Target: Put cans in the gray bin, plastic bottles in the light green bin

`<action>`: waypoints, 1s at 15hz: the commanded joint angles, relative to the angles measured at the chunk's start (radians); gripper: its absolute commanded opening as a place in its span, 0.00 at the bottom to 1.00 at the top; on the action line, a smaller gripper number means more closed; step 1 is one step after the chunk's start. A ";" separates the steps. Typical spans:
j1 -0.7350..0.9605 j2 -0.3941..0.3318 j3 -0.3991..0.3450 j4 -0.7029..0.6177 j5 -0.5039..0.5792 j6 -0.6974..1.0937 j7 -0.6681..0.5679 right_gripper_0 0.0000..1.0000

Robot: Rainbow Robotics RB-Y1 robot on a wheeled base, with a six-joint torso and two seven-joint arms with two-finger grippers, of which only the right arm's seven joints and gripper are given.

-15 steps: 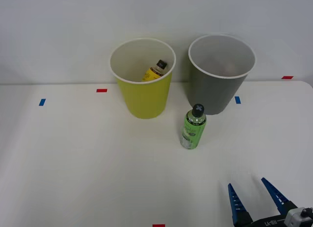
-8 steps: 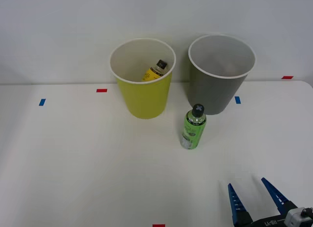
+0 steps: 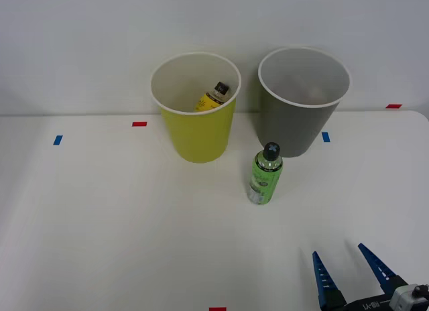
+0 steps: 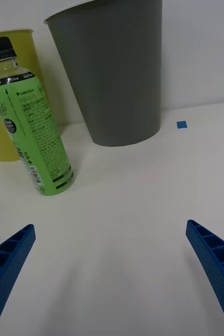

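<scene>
White counter (image 3: 100, 224), gray bin (image 3: 300, 106) and light green bin (image 3: 196, 110) side by side far ahead of the hand (image 3: 352, 265), yellow bottle (image 3: 211, 98) inside the green one, green bottle (image 3: 265, 174) upright nearer, fingers (image 4: 216, 268) spread apart, empty

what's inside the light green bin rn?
The yellow-labelled bottle lies tilted inside the light green bin, black cap up against the far wall. Its lower end and the bin's floor are hidden behind the near wall.
</scene>
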 commanded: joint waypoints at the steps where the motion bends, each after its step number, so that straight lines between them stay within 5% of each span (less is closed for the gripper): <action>1: 0.000 0.000 0.000 0.000 0.000 0.000 0.000 1.00; 15: 0.000 0.000 0.000 0.000 0.000 0.000 0.000 1.00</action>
